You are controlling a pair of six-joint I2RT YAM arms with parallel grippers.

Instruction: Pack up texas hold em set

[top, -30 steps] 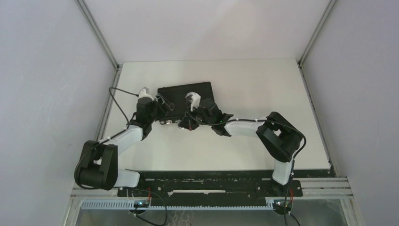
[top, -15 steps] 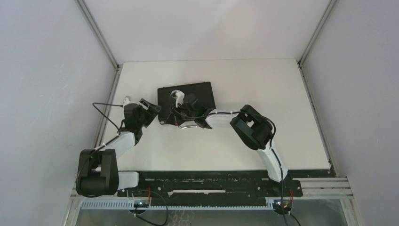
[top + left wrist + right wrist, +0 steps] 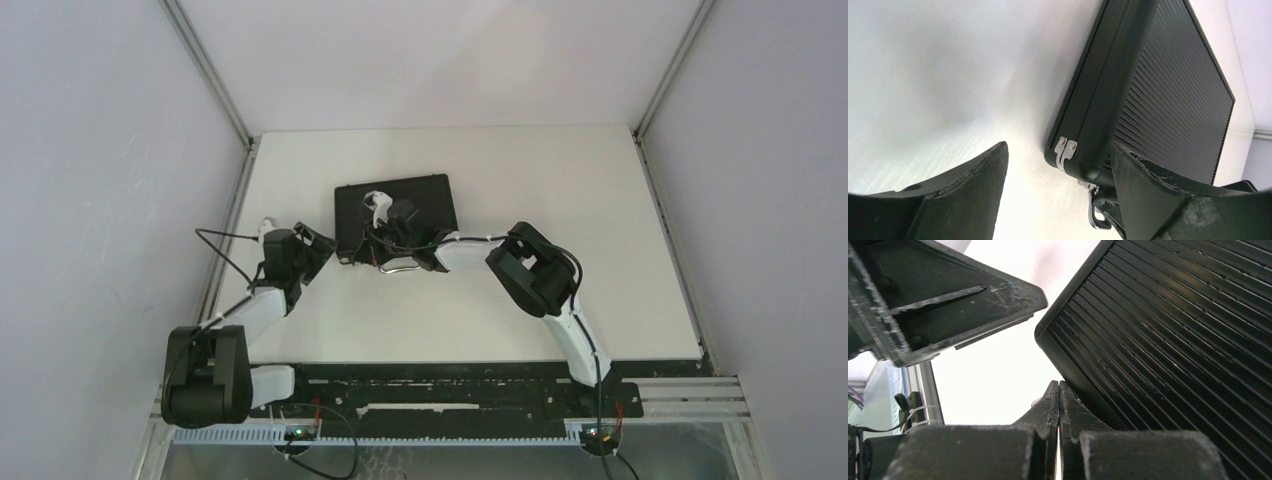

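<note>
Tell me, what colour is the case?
Black case, with ridged lines across its top; clearest in the left wrist view.

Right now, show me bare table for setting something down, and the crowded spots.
Widest bare stretch: the table right of the case, to its right edge. Also free: the strip behind the case, and the near middle between the left arm and right arm. Crowded: the case's near-left corner, where the open left gripper and shut right gripper sit close.

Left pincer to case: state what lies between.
Only bare white table separates the open left pincer from the closed black case, seen in the left wrist view.
</note>
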